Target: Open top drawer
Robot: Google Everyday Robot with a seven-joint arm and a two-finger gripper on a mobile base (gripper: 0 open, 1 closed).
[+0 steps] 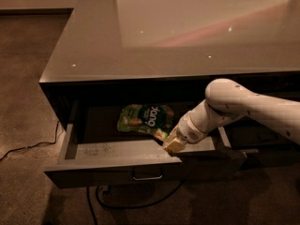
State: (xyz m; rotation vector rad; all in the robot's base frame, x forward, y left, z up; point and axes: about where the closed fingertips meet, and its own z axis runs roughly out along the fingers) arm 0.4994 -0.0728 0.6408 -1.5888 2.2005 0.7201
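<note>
Camera view: the top drawer (pixel 117 168) stands pulled well out from under the glossy surface (pixel 93 46), its pale floor exposed. The gripper (pixel 172 145) reaches down into it on a white arm (pixel 243 104) coming from the right. The fingers (pixel 171 146) are drawn together with no gap showing, gripping nothing, their tips against the inner side of the drawer front. The metal pull (pixel 147 176) sits just below and left of the fingers, on the outer face. A green snack bag (pixel 145 120) lies just behind them on the drawer floor. A cable (pixel 28 146) trails across the carpet, well to their left.
</note>
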